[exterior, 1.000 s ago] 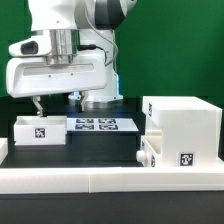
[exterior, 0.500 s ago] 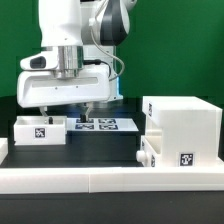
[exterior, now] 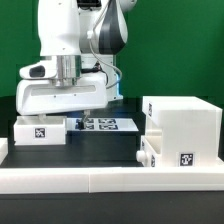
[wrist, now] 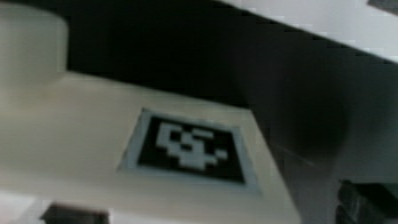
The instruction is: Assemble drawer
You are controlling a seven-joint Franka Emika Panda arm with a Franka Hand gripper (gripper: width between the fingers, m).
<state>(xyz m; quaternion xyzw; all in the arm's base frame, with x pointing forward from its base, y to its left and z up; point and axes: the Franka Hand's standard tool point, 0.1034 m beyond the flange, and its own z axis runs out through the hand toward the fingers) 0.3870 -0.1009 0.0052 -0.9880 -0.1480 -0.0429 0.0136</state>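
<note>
The large white drawer casing (exterior: 182,128) stands at the exterior view's right. One knobbed tray (exterior: 148,152) sits low at its left side, with a tag (exterior: 186,158) on the front. The second tray (exterior: 40,131), with a tag on its front, lies at the exterior view's left. My gripper (exterior: 68,116) is open and empty, low over that tray's right end; one finger (exterior: 87,112) shows above it, the other beside it. The blurred wrist view shows the tray's white surface (wrist: 89,130) and its tag (wrist: 187,145) very close.
The marker board (exterior: 103,125) lies flat behind the gripper at mid-table. A low white rail (exterior: 100,178) edges the table's front. A green backdrop stands behind the arm.
The arm has come down lower over the left tray's right end. The gripper has stayed open. The drawer parts have not moved.
</note>
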